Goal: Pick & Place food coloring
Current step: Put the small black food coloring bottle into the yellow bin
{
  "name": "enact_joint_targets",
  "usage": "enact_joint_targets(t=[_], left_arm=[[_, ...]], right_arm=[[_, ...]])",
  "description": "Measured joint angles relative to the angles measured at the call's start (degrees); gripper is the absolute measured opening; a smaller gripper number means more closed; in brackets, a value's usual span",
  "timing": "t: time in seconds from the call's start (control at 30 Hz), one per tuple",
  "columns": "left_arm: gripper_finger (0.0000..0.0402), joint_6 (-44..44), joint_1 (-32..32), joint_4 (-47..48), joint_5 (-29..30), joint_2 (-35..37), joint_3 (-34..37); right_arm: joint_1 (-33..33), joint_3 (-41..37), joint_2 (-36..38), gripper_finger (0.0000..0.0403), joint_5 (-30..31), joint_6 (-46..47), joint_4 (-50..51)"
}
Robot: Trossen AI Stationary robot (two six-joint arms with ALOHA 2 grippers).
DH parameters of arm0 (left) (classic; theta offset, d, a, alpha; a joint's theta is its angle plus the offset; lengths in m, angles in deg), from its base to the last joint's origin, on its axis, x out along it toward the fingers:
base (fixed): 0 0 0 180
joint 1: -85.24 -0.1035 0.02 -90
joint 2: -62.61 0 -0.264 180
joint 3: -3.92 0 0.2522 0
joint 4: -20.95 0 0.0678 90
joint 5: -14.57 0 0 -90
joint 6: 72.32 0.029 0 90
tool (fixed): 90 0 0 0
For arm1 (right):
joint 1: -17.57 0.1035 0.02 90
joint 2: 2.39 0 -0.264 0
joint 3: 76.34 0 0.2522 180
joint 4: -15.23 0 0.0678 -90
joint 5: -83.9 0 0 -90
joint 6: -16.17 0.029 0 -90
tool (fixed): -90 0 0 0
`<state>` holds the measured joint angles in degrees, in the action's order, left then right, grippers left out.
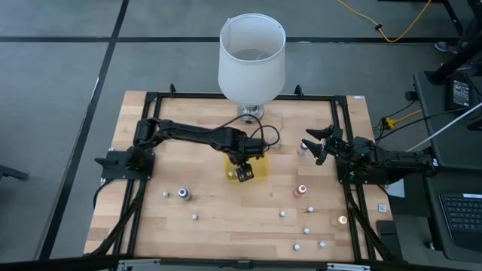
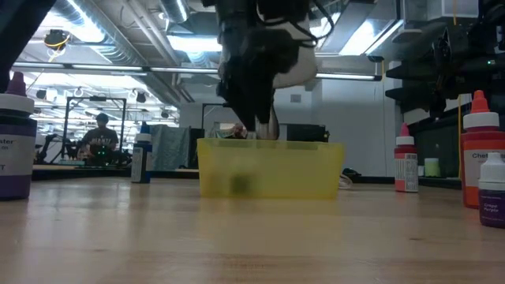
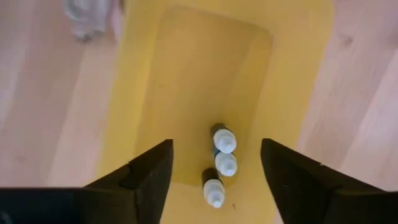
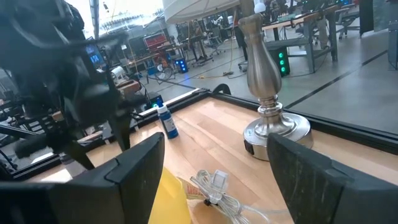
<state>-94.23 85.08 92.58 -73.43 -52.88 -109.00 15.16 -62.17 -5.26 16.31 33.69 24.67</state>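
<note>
A yellow tray (image 1: 258, 170) lies at the table's middle. On its floor, close together in a row, rest three white-topped food coloring bottles (image 3: 224, 140). My left gripper (image 3: 216, 149) hangs open above them, pointing down, a finger on either side and nothing between the fingers; the low view shows it clear above the tray (image 2: 271, 168). Several more food coloring bottles stand loose on the table, among them a blue-topped one (image 1: 183, 194) and a red-topped one (image 1: 302, 190). My right gripper (image 4: 214, 149) waits open at the table's right side (image 1: 316, 143).
A lamp with a big white shade (image 1: 252, 56) stands on its metal base (image 4: 267, 124) just behind the tray, its cable (image 4: 214, 186) lying on the wood. Loose bottles dot the near right part of the table (image 1: 306, 230). A person sits in the room beyond (image 2: 100, 138).
</note>
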Motion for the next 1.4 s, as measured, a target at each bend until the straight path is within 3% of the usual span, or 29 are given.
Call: enact_joint_targets(t=[0.17,0.43,0.73,1.0,1.4], left_arm=[[0.027,3.6,0.6,4.7,0.0,4.7,0.0],[0.0268,8.0,2.4,8.1,-0.2,13.4,3.9],[0.0267,7.2,3.8,7.9,-5.0,24.9,18.8],[0.0267,5.2,6.8,8.5,-5.3,37.6,31.3],[0.0267,-1.6,16.3,11.6,-5.6,49.8,45.3]], right_arm=[[0.0,0.0,0.0,0.0283,0.0,0.0,0.0],[0.0,0.0,0.0,0.0283,0.0,0.0,0.0],[0.0,0.0,0.0,0.0283,0.0,0.0,0.0],[0.0,0.0,0.0,0.0283,0.0,0.0,0.0],[0.0,0.0,0.0,0.0283,0.0,0.0,0.0]])
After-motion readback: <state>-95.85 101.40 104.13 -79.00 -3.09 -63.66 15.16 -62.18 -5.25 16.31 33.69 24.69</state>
